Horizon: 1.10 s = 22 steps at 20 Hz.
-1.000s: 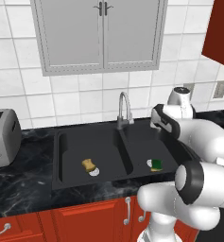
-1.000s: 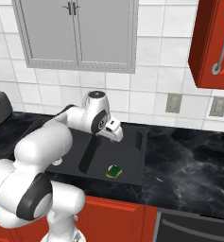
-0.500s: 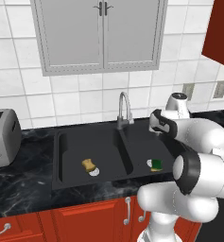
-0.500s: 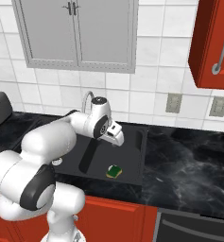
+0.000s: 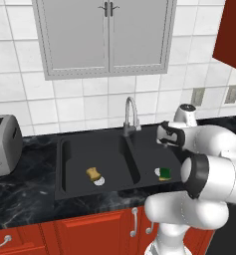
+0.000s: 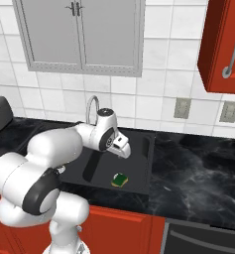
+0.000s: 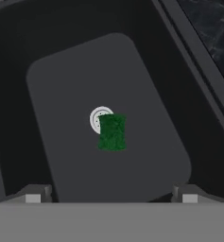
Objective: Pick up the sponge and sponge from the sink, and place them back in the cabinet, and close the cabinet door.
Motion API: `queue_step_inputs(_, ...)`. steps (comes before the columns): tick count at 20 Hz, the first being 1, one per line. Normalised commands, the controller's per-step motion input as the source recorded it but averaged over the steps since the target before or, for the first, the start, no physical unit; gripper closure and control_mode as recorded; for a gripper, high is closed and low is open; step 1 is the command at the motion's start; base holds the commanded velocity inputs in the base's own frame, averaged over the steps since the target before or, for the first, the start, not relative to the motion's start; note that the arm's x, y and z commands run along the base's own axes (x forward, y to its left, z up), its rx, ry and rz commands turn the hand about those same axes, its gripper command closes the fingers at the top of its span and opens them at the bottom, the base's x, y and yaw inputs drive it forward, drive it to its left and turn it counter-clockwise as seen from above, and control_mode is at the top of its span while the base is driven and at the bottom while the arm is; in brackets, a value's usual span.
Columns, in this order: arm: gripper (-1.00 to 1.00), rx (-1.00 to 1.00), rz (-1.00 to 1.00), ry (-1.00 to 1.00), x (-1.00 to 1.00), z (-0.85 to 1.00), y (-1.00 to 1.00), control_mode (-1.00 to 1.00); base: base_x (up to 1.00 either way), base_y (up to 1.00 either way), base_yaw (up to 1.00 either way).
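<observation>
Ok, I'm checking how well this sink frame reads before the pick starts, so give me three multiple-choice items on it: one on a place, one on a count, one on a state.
1. Where does the green sponge lie?
A. in the right basin, partly over the drain
B. on the stone counter
C. on the toaster

2. How many sponges lie in the sink?
A. one
B. two
C. four

3. How is the gripper now?
A. shut on the green sponge
B. shut on the faucet
C. open above the right basin, holding nothing

Answers:
1 A: the hand view shows it on the basin floor, covering part of the drain.
2 B: the left base view shows the tan sponge in the left basin and the green one in the right.
3 C: the fingertips stand wide apart, clear of the sponge.
</observation>
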Motion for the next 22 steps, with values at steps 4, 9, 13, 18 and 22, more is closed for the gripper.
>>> queue_step_inputs(4, -1.00, 0.00, 0.00, 0.00, 0.09, -0.30, 0.00, -1.00, 0.00, 0.00, 0.00)
queue_step_inputs(9, -1.00, 0.00, 0.00, 0.00, 0.10, -0.29, -0.01, -1.00, 0.00, 0.00, 0.00)
queue_step_inputs(13, -1.00, 0.00, 0.00, 0.00, 0.08, -0.25, -0.04, -1.00, 0.00, 0.00, 0.00)
queue_step_inputs(18, -1.00, 0.00, 0.00, 0.00, 0.10, -0.28, 0.00, -1.00, 0.00, 0.00, 0.00)
queue_step_inputs(22, -1.00, 0.00, 0.00, 0.00, 0.09, -0.30, -0.01, -1.00, 0.00, 0.00, 0.00)
